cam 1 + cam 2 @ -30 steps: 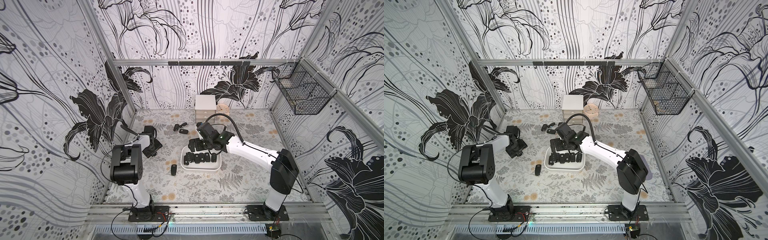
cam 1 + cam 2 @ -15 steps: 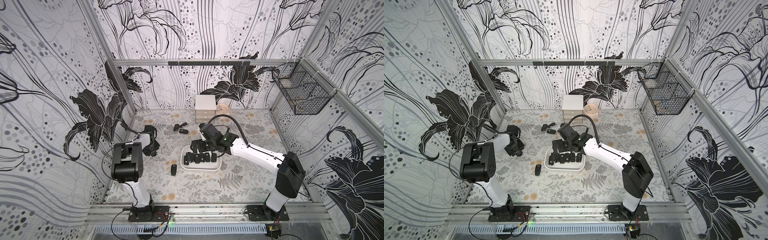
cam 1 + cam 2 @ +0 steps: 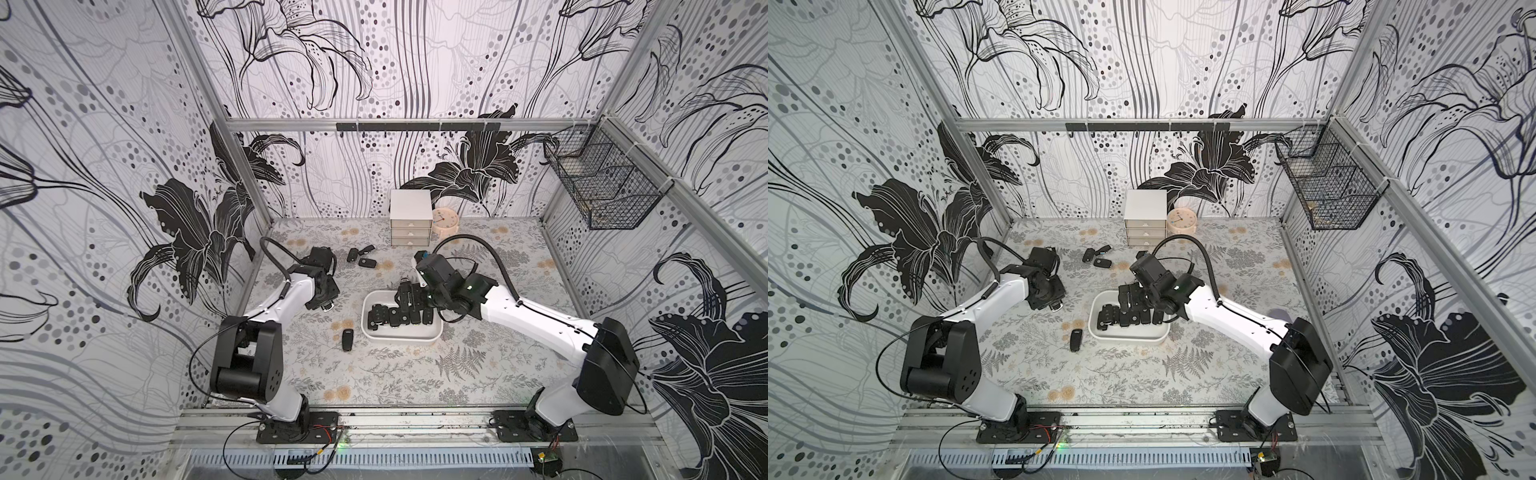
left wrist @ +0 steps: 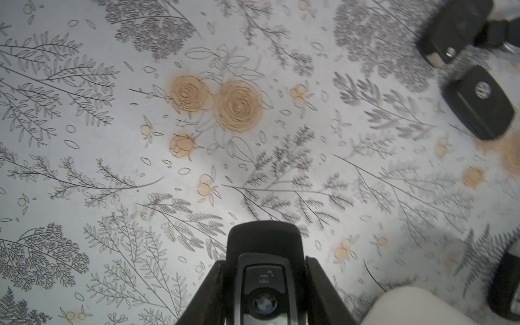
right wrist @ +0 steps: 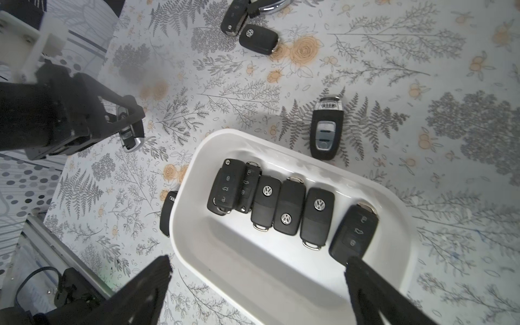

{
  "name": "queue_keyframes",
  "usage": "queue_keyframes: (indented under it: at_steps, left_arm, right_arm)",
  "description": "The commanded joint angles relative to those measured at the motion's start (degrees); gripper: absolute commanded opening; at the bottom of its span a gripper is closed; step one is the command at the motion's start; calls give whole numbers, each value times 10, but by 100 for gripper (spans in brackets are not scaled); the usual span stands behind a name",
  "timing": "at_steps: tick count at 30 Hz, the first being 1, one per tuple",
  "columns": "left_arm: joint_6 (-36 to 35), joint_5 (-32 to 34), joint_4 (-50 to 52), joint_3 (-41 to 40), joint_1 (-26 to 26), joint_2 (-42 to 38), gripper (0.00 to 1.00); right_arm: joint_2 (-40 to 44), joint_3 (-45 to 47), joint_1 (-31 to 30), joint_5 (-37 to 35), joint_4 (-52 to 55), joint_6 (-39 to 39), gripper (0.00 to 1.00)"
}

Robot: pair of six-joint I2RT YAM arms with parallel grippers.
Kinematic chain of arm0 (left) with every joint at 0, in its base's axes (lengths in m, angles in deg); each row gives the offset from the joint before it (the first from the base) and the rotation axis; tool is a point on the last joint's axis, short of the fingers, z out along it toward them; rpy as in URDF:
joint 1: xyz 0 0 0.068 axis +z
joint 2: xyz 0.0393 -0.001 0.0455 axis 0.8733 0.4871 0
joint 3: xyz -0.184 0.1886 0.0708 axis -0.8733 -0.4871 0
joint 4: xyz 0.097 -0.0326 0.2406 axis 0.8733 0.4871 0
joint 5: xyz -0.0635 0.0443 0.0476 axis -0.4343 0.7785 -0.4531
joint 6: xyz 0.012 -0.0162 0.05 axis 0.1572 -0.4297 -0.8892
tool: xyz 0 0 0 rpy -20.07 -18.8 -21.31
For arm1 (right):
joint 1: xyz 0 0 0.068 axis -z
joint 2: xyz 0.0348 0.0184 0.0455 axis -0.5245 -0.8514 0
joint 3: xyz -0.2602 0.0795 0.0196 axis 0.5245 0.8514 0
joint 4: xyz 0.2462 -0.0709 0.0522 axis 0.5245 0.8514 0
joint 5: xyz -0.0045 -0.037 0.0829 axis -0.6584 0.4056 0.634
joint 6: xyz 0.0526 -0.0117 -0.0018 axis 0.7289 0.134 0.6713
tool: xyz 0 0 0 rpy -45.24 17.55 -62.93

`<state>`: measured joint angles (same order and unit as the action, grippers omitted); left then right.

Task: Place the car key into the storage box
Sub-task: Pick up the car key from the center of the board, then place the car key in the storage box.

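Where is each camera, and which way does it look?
Top views: high overhead, looking down on the table; left arm and right arm show.
Left wrist: on that arm, looking down past the left gripper, shut on a car key.
Right wrist: on that arm, looking down into the storage box; open right gripper shows.
Shared: the right wrist also sees that car key.
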<state>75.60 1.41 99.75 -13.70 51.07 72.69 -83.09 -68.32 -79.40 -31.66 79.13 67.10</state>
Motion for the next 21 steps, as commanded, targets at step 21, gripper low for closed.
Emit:
queue_keyframes:
  at_steps: [21]
  left_arm:
    - [-181, 14, 20, 133, -329, 77, 28]
  right_arm:
    - [259, 181, 46, -76, 90, 44, 100]
